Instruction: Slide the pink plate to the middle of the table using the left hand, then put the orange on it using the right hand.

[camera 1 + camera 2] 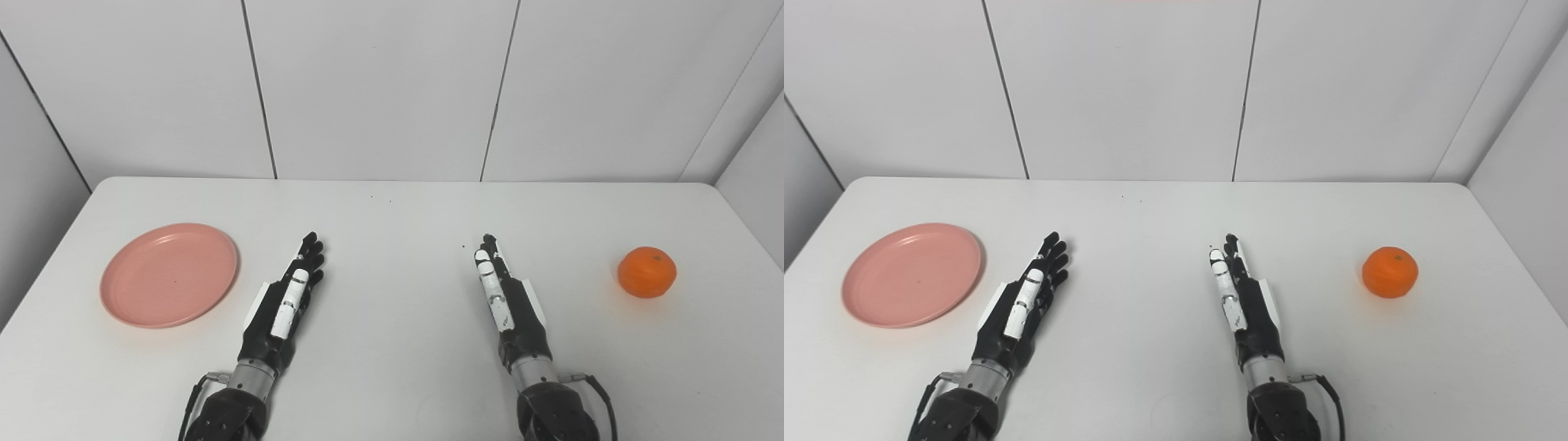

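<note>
Though near plate [168,275], left hand [285,300] empty

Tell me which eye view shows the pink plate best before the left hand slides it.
The left eye view: the pink plate sits well inside the frame there, with bare table on every side. The right eye view shows it whole too, but nearer the picture's left edge. In both it lies apart from the left hand.

Lab-type test cell. Bare white table [392,367] enclosed by plain white panel walls [380,86] with dark seams; no domestic furnishing; only staged props, pink plate [169,275], orange [647,272].
</note>
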Robot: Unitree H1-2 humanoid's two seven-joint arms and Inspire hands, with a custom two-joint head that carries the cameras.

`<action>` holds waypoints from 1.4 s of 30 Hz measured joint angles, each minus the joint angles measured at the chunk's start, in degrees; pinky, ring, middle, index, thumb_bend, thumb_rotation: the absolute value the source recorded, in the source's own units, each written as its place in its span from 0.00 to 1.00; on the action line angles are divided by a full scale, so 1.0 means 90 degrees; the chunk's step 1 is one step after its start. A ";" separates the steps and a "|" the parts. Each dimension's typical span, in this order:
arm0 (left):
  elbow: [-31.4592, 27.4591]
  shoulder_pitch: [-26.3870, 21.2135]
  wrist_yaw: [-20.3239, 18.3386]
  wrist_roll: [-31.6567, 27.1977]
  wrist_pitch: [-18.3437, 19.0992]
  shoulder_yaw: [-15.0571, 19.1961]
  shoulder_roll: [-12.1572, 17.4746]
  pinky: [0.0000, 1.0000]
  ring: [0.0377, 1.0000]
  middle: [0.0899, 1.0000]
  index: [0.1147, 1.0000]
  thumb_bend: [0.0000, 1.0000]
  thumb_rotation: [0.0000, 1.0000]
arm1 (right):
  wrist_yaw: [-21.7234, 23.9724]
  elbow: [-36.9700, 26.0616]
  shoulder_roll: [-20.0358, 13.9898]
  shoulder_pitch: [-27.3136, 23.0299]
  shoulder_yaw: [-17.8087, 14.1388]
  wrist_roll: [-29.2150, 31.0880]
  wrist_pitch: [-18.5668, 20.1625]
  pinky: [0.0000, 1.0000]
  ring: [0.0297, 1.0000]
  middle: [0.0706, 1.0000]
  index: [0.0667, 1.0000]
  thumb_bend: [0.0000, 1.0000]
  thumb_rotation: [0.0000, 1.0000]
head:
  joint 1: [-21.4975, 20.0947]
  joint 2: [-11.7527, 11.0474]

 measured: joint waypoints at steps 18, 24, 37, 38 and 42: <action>0.0000 0.0001 0.0141 0.0212 -0.0003 -0.0090 -0.0131 1.00 1.00 1.00 1.00 0.39 1.00 | 0.0081 -0.0008 -0.0083 0.0026 -0.0100 0.0176 -0.0020 1.00 1.00 1.00 1.00 0.23 1.00 | 0.0898 -0.0185; 0.0013 0.0009 0.0302 0.0368 -0.0011 -0.0202 -0.0267 1.00 1.00 1.00 1.00 0.38 1.00 | 0.0282 -0.0007 -0.0276 0.0086 -0.0251 0.0508 -0.0163 1.00 1.00 1.00 1.00 0.22 1.00 | 0.1543 -0.0371; 0.0113 0.0000 0.0699 0.0765 -0.0061 -0.0352 -0.0539 0.96 0.98 0.99 0.97 0.35 1.00 | 0.0672 0.0220 -0.0587 0.0148 -0.0461 0.1023 -0.0609 1.00 1.00 1.00 1.00 0.24 1.00 | 0.2354 -0.0654; 0.0122 -0.0007 0.0707 0.0765 -0.0060 -0.0352 -0.0552 0.96 0.98 0.99 0.97 0.36 1.00 | 0.0692 0.0224 -0.0606 0.0148 -0.0460 0.1023 -0.0616 1.00 1.00 1.00 1.00 0.23 1.00 | 0.2363 -0.0654; 0.0151 -0.0023 0.0740 0.0766 -0.0059 -0.0353 -0.0585 0.96 0.98 1.00 0.97 0.35 1.00 | 0.0728 0.0232 -0.0634 0.0149 -0.0462 0.1033 -0.0637 1.00 1.00 1.00 1.00 0.21 1.00 | 0.2432 -0.0674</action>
